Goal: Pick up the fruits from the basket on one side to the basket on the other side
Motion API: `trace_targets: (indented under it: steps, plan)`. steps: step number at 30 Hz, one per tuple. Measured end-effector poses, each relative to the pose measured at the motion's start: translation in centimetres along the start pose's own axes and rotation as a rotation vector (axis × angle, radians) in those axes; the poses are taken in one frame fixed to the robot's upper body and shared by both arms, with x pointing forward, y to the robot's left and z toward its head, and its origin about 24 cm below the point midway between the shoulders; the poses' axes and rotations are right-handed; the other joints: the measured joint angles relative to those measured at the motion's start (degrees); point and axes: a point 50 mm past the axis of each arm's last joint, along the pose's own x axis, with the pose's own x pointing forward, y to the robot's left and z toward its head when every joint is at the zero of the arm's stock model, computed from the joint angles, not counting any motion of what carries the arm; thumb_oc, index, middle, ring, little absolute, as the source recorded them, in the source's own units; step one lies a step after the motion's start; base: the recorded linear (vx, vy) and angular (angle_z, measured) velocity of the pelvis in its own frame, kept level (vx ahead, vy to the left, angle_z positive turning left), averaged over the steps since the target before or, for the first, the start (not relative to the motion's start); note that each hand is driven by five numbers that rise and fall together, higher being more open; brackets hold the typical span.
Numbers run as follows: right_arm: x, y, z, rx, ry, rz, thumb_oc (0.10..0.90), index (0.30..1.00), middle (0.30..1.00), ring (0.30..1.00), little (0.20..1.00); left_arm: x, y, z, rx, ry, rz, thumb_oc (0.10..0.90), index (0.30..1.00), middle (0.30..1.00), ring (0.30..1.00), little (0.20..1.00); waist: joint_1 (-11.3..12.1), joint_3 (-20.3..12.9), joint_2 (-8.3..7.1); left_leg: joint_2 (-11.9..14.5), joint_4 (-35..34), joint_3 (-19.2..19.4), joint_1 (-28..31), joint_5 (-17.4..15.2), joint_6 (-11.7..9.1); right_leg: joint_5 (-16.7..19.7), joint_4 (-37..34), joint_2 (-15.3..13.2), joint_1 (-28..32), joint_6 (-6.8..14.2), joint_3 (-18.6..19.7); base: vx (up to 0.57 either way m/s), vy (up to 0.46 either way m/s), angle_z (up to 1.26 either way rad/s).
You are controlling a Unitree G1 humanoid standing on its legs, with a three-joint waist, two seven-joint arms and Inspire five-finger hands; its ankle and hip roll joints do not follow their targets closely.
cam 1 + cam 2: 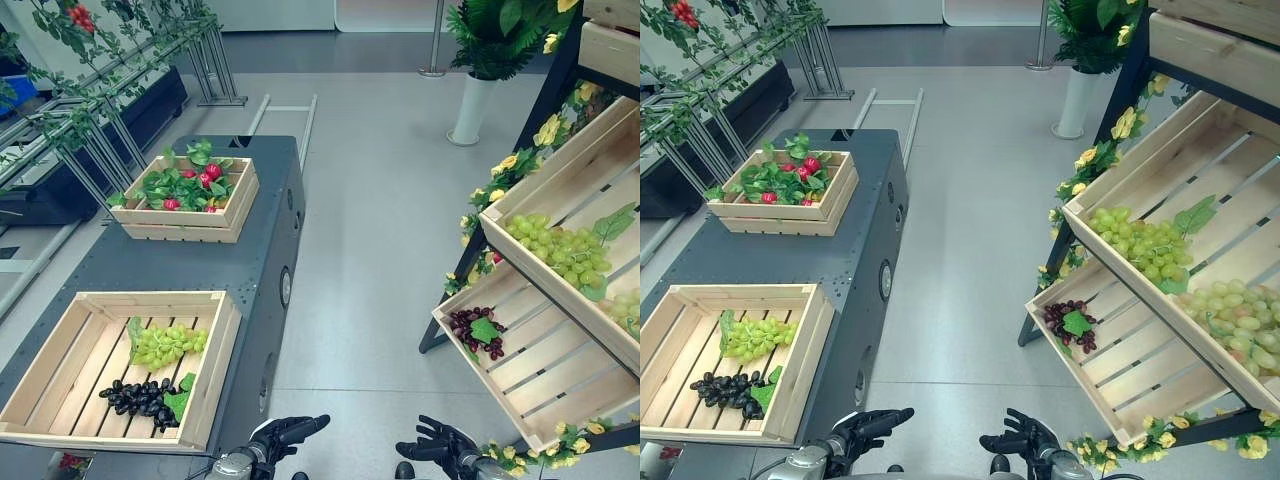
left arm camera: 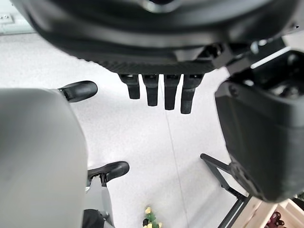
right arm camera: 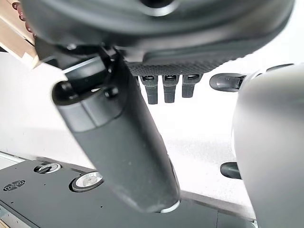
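A wooden crate on the dark table at my left holds a green grape bunch and a black grape bunch. On the slanted shelf at my right, the lower crate holds a dark red grape bunch, and the upper crate holds green grapes. My left hand and right hand hang low over the floor between them, both open and holding nothing. Straight fingers show in the left wrist view, and fingers in the right wrist view.
A second crate of red fruit and leaves stands further back on the dark table. A white planter stands on the floor beyond the shelf. Yellow flowers trim the shelf frame. Open grey floor lies between table and shelf.
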Motion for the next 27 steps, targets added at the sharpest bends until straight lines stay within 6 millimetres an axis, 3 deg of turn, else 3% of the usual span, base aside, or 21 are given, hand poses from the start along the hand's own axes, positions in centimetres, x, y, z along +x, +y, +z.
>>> trace_targets:
  steps: [18, 25, 26, 27]
  plan:
    - [-0.1, 0.0, -0.2, -0.001, 0.007, 0.001, 0.800, 0.900, 0.900, 0.900, 0.900, -0.4, -0.1, -1.5, -0.033, 0.040, 0.013, 0.800, 0.900, 0.900, 0.900, 0.900, 0.6, -0.5, 0.16, 1.1, -0.3, -1.0, -0.4, 0.0, 0.0, -0.6, -0.1, 1.0, 0.9, -0.8, -1.5, 0.02, -0.071, 0.04]
    - [-0.1, 0.1, -0.1, -0.036, 0.013, 0.015, 0.800, 0.900, 0.900, 0.900, 0.900, -0.3, -0.1, -0.9, -0.066, 0.006, 0.037, 0.800, 0.900, 0.900, 0.900, 0.900, 3.0, -0.4, 0.66, 2.1, 1.7, -3.6, -3.9, 0.5, 0.4, -1.3, -0.1, 2.0, 0.9, -1.6, -6.3, -0.01, -0.108, 0.34]
    - [-0.1, 0.1, -0.1, -0.037, 0.011, 0.014, 0.800, 0.900, 0.900, 0.900, 0.900, -0.3, -0.2, -0.7, -0.063, 0.001, 0.034, 0.800, 0.900, 0.900, 0.900, 0.900, 3.1, -0.3, 0.83, 2.0, 2.0, -3.2, -5.1, 1.2, 0.9, -1.4, 0.2, 2.1, 1.0, -1.5, -7.9, -0.03, -0.026, 1.07]
    - [-0.1, -0.2, -0.1, -0.041, 0.013, 0.007, 0.800, 0.900, 0.900, 0.900, 0.900, 0.0, -0.3, 0.1, -0.050, -0.019, 0.023, 0.800, 0.900, 0.900, 0.900, 0.900, 2.0, -0.2, 0.70, 1.8, 3.7, 1.4, -8.3, 2.8, 0.9, -2.0, 0.0, 0.9, 1.0, -1.5, -11.4, -0.02, 0.032, 1.30]
